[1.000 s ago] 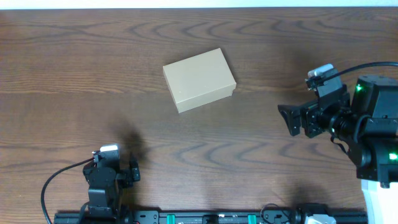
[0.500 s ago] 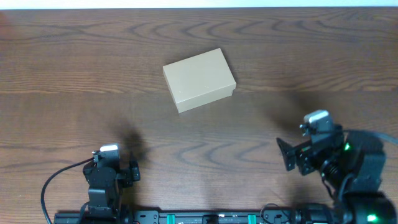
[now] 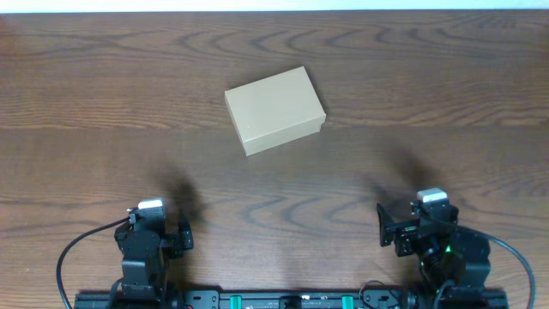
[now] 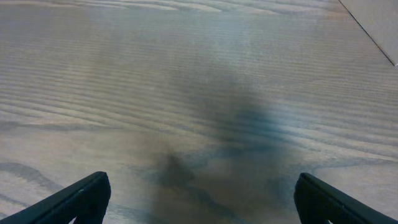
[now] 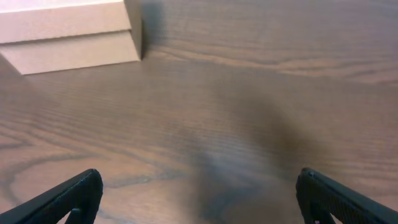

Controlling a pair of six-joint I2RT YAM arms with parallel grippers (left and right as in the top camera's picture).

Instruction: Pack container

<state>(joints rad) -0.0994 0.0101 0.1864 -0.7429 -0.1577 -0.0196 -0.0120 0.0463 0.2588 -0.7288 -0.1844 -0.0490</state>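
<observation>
The cardboard box [image 3: 275, 110] sits closed on the worktop [image 3: 86, 129], nothing loose in sight, left pincer [image 4: 202, 190] and right pincer [image 5: 199, 186] wide and empty: packing looks finished.

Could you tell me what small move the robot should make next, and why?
Probably finish drawing the right gripper back to the near edge, away from the cardboard box: the box lies shut and untouched, and the right gripper, open like the left gripper, faces its corner.
</observation>
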